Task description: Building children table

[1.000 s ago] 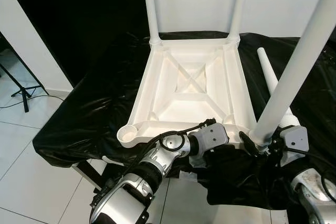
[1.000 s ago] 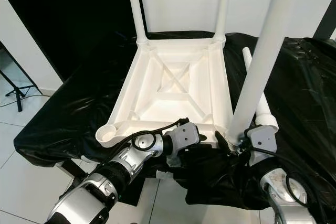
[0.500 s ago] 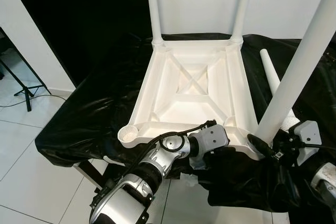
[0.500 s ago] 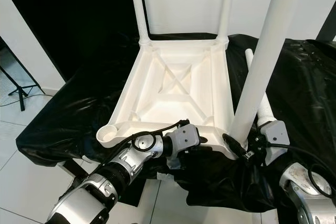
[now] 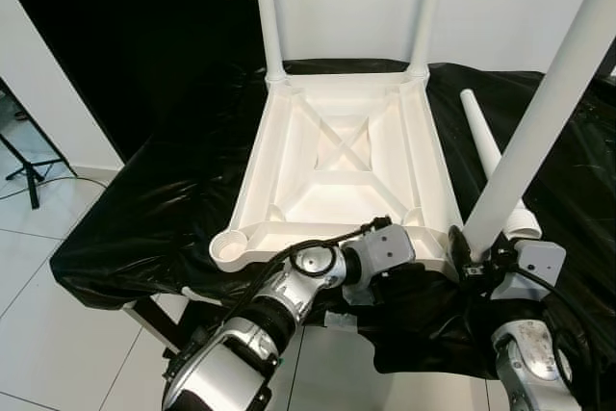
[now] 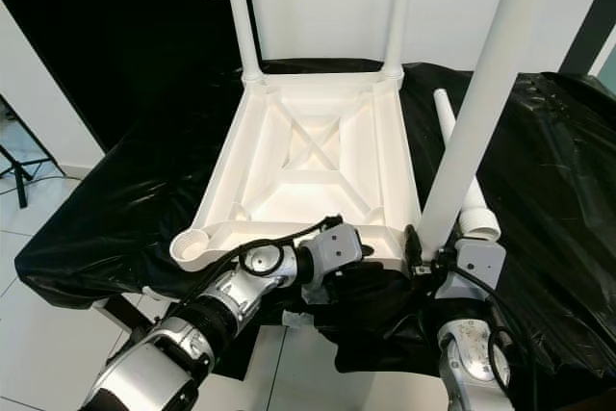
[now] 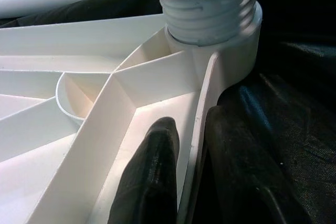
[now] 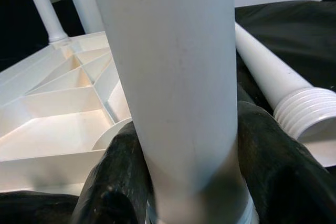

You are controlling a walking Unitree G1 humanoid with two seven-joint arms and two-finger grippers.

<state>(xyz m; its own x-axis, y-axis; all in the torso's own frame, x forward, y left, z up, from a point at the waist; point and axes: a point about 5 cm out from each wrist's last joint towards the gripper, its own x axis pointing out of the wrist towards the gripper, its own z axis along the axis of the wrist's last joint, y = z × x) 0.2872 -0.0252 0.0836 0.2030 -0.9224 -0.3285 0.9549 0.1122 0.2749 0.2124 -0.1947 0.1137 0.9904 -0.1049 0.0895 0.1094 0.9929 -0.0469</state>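
The upturned white table (image 5: 342, 175) lies on the black-draped tabletop (image 5: 154, 209). Its near-right leg (image 5: 539, 132) still stands in its corner socket, not fully screwed in. The right hand (image 8: 184, 182) grips that leg's base; the left hand (image 7: 191, 177) pinches the table's near rim.

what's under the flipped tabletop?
The tabletop lies upside down on a black plastic sheet that spreads out around it. What carries the sheet is covered; a dark frame leg shows below its near edge. Left tool pinches the tabletop's rim.
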